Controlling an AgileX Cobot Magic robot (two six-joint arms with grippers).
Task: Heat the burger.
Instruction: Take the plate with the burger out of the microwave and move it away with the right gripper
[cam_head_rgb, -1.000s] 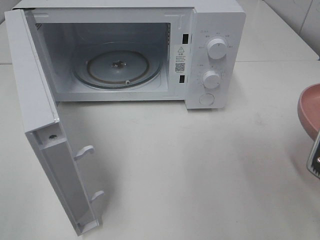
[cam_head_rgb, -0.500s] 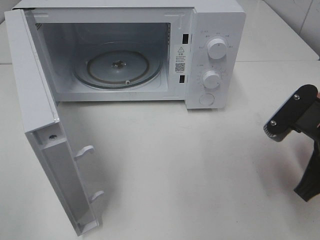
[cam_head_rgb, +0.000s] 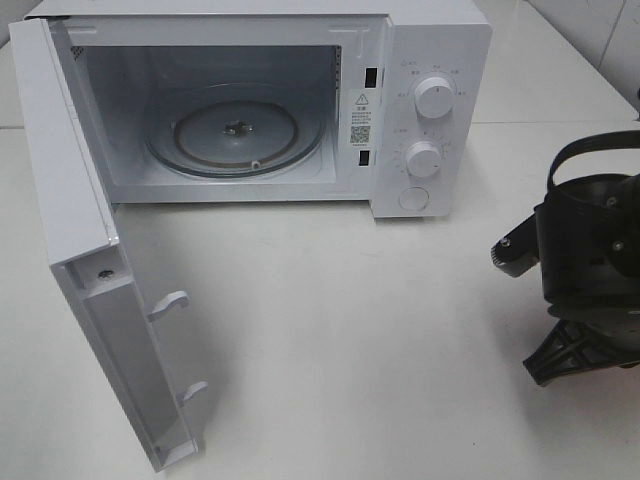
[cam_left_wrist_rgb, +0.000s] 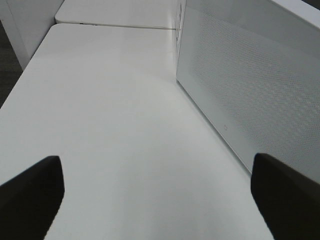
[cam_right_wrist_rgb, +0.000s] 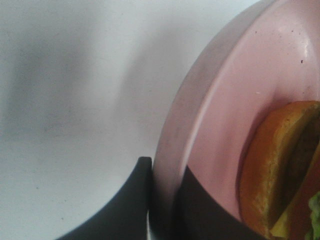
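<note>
Carry step: right hand (cam_right_wrist_rgb: 162, 210) clamped on rim of pink plate (cam_right_wrist_rgb: 225, 100), burger (cam_right_wrist_rgb: 280, 170) lower right in right wrist view. Left hand (cam_left_wrist_rgb: 160, 192) wide, empty. Next — into microwave (cam_head_rgb: 430, 60) cavity, onto turntable (cam_head_rgb: 235, 130), level, past open door (cam_head_rgb: 90, 270).

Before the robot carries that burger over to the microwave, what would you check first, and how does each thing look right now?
1. Microwave door swung fully open: ok.
2. Glass turntable bare and ready: ok.
3. Right gripper clamped on the pink plate rim: ok.
4. Burger resting on the plate: ok, though only part shows.
5. Left gripper open and holding nothing, beside the door's outer face: ok.
6. Plate level enough to keep the burger from sliding: cannot tell.
</note>
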